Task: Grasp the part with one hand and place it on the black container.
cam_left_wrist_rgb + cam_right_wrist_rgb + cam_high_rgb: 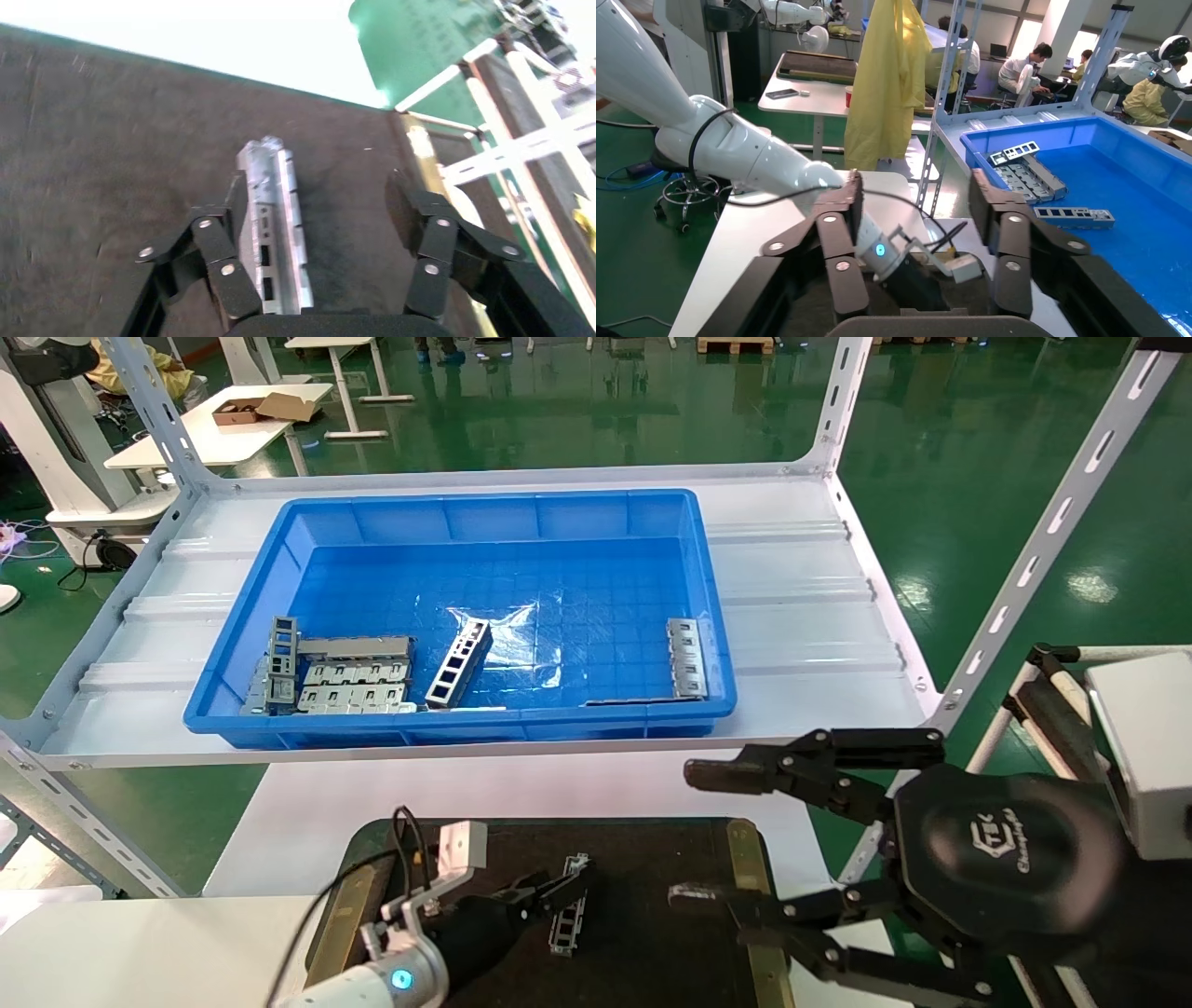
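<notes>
Green glossy factory floor surrounds a white metal shelf rack (801, 617); below it, at 6 o'clock in the head view, stands a white bench (307, 812).

Item 1: large flat rectangular black container (652, 933) with matte dark surface and olive-gold side rails, resting on the bench.

Item 2: the part (569, 913), a long narrow grey metal channel strip with raised side walls and dark slots, lying flat on the black container's surface, lengthwise toward 12 o'clock. In the left wrist view the part (273, 225) sits between the fingers, against the finger on one side and apart from the other.

Item 3: left end effector (549, 896), black jointed fingers on a glossy white arm with blue light ring, low over the container at 7 o'clock; fingers spread, not clamping the part.

Item 4: right end effector (694, 836), black, at 4 o'clock over the container's right rail; fingers spread wide, holding nothing.

Item 5: deep blue plastic bin (242, 617) on the shelf at 12 o'clock, holding grey flat plates (354, 684) at its left, a ladder-like strip with square holes (458, 663) at centre, another strip (686, 658) at right.
</notes>
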Motion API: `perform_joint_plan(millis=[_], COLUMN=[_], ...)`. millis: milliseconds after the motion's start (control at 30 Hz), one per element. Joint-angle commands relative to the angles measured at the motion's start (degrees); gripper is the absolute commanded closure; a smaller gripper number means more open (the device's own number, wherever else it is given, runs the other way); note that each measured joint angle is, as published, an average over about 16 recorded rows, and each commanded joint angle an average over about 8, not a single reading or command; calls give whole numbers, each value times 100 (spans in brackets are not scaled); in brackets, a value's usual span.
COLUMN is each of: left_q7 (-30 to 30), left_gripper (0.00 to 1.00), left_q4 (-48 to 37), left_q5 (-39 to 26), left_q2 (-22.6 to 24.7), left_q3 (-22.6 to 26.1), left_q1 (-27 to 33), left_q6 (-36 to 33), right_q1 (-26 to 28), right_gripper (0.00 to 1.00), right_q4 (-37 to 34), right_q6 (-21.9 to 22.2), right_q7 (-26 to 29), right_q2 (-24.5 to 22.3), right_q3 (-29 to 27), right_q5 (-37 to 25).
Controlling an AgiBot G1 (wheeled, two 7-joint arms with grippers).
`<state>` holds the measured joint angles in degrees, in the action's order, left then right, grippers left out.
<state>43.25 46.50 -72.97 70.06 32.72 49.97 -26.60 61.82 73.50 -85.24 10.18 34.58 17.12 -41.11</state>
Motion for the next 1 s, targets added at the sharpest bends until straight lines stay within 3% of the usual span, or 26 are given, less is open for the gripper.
perform_joint_plan(millis=[33, 300, 633, 1000], left_q7=[-148, -1211, -2537, -3345], left_gripper=[0, 0, 0, 0], left_q4=[151, 596, 353, 66], left_q5=[70, 579, 1103, 1345], left_q2=[-139, -879, -1596, -2163], left_q3=[-57, -397, -787, -954], left_q1=[-15, -158, -137, 106], left_q6=[-216, -1571, -3017, -4200], right_q1=[0, 1, 1, 2], right_gripper=[0, 0, 0, 0], right_q4=[0, 0, 0, 0], right_q6=[0, 1, 3, 4], right_q7=[0, -2, -3, -5], right_q2=[0, -1, -2, -4], right_q3=[1, 3, 6, 9], right_q5=[0, 2, 4, 6])
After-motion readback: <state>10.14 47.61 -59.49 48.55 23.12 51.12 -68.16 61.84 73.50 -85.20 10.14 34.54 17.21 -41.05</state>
